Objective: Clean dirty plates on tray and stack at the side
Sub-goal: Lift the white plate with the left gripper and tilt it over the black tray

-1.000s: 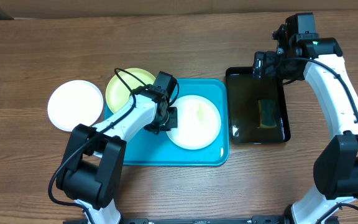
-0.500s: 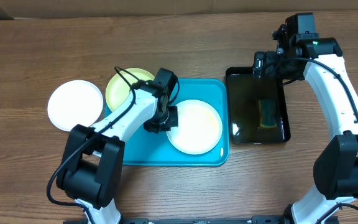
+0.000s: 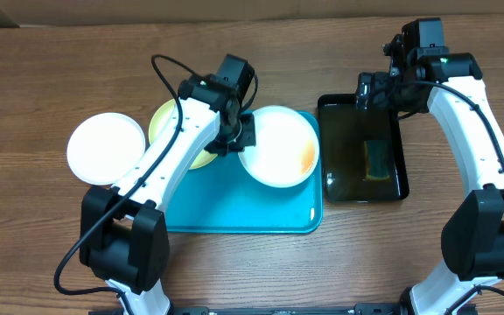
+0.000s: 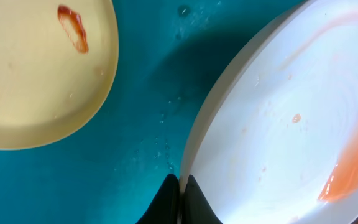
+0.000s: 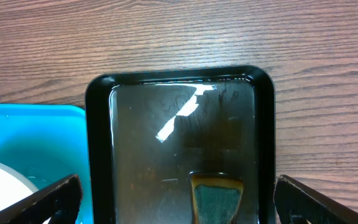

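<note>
Pinch smeared round white plastic plate (image 3: 274, 149) rim firmly in left gripper (image 4: 180, 186); carry level toward black rectangular basin (image 5: 95, 155), with right gripper (image 5: 176, 183) spread wide.

Turquoise-blue tray (image 3: 226, 206); smeared white plate (image 3: 278, 147), its smear orange; pale yellow-green plate (image 4: 30, 74) with a red-orange streak; plain white plate (image 3: 106, 147); glossy black basin (image 5: 97, 155); green sponge (image 3: 377, 159), edged yellow-brown; brown wood-grain table (image 3: 59, 61).
</note>
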Motion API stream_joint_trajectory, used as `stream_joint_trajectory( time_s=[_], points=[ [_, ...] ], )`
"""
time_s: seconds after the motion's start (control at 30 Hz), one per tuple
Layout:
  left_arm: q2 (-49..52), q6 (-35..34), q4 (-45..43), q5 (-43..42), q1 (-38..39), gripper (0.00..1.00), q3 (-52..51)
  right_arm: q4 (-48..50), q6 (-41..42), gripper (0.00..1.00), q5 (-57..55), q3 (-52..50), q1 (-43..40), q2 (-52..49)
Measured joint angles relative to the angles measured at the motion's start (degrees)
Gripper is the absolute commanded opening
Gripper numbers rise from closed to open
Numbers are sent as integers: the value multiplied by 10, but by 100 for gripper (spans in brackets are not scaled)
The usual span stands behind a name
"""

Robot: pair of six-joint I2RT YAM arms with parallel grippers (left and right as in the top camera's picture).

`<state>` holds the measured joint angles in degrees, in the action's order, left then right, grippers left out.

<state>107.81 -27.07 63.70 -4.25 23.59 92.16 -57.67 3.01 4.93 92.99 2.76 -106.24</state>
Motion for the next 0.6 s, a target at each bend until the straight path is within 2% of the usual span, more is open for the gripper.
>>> stream_joint_trajectory(
  time_s=[0.47,0.6],
  points=[
    [0,0,6,9,9,4,89,31,1,100,0,0,-2,0],
    [1,-2,-1,39,31,4,89,48,33,100,8,0,-39,0]
  ],
)
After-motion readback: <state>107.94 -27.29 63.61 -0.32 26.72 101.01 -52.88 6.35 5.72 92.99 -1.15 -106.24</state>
